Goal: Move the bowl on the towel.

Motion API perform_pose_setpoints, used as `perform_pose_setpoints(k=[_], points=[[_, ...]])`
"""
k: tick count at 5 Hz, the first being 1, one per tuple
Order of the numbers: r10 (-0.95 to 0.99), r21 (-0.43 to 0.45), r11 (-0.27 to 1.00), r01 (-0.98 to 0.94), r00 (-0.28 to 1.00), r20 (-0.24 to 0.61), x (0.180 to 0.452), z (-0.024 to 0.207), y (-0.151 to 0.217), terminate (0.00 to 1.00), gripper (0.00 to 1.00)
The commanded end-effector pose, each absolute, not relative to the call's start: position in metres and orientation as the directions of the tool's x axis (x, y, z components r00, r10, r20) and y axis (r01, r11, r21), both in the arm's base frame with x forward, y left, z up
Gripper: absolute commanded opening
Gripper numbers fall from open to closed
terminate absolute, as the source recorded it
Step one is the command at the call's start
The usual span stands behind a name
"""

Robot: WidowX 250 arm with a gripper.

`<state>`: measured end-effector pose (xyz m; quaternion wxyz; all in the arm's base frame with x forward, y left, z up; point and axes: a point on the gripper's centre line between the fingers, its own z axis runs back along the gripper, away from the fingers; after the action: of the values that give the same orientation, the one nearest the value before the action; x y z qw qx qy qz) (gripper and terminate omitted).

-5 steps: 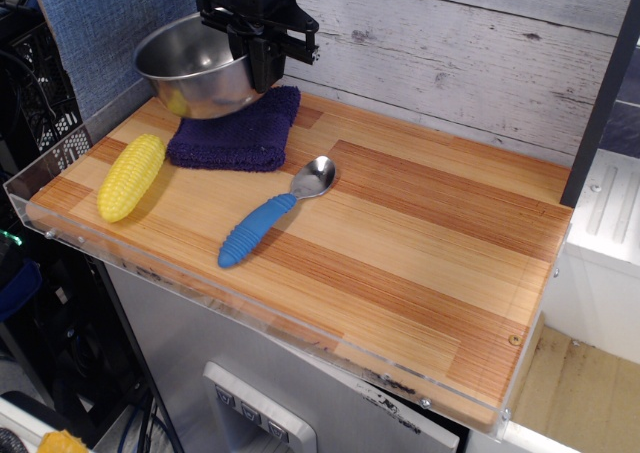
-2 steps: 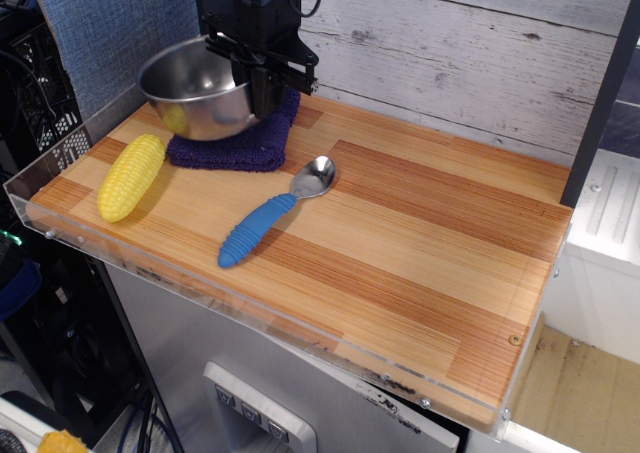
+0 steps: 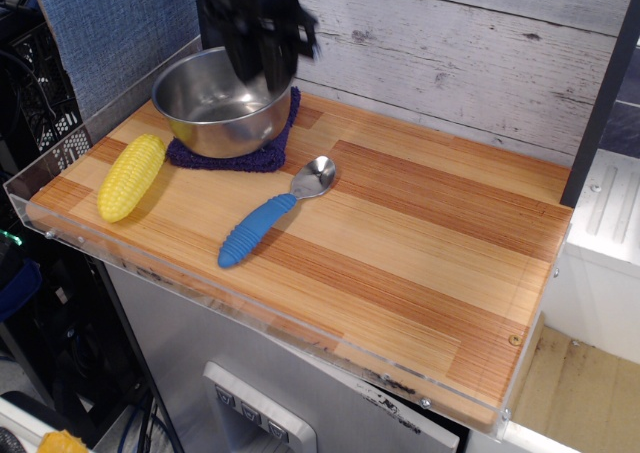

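The shiny steel bowl [image 3: 213, 116] sits level on the dark purple towel [image 3: 264, 156] at the back left of the wooden board. Only the towel's front and right edges show under it. My black gripper [image 3: 266, 65] is just above the bowl's back right rim. It is blurred by motion, so I cannot tell how its jaws stand or whether they touch the rim.
A yellow toy corn cob [image 3: 131, 176] lies left of the towel. A spoon with a blue handle [image 3: 272, 213] lies just in front and right of it. A clear plastic lip [image 3: 60, 235] edges the wooden board [image 3: 420, 263]. A plank wall stands behind.
The bowl has come down from a tilted hold above the towel and now rests level on it. The gripper is at about the same height and is blurred.
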<state>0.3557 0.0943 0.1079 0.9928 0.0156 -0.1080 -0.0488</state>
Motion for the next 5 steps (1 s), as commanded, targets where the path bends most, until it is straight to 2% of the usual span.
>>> perform_pose_setpoints(k=[1,2,3,5], points=[[-0.06,-0.008,0.998,0.066,0.955,0.291,0.313,0.206,0.1,0.0,1.0],[-0.04,-0.043,0.998,0.052,0.971,0.234,0.296,0.219,0.1,0.0,1.0],[-0.048,-0.034,0.998,0.056,0.981,0.19,0.288,0.214,0.095,0.0,1.0],[-0.043,-0.014,0.999,0.047,0.984,0.174,0.284,0.212,0.095,0.0,1.0]])
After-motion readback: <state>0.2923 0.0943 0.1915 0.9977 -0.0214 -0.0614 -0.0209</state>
